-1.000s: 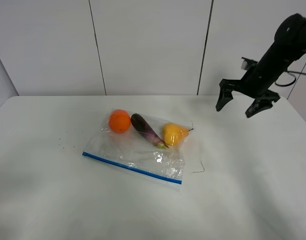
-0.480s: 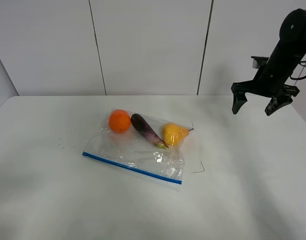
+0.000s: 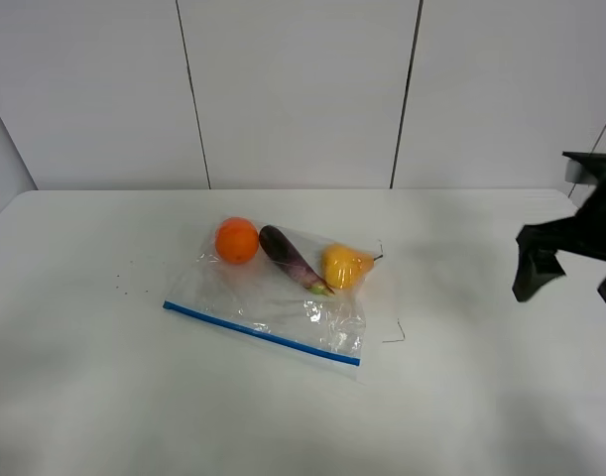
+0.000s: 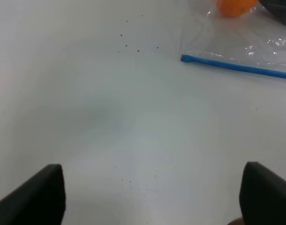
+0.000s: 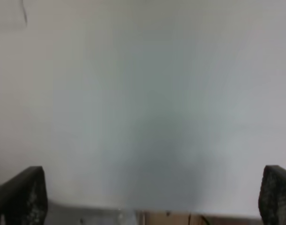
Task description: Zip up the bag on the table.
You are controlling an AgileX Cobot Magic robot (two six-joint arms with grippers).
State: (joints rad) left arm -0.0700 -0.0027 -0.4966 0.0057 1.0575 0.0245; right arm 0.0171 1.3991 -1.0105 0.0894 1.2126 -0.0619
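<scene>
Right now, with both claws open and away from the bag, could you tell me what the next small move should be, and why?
Probably bring the left claw toward the near end of the blue zip strip: it is open over bare table, the bag lies untouched, and the right claw is far off at the table's right edge.

Right gripper [image 3: 570,283] position: you now have it at the far right edge of the exterior frame, mid-height, lower and further right than a second ago, when it hung in the upper right.
Right gripper visibility: it is partly cut off by the frame edge now.
Right arm: its upper part has left the frame.
</scene>
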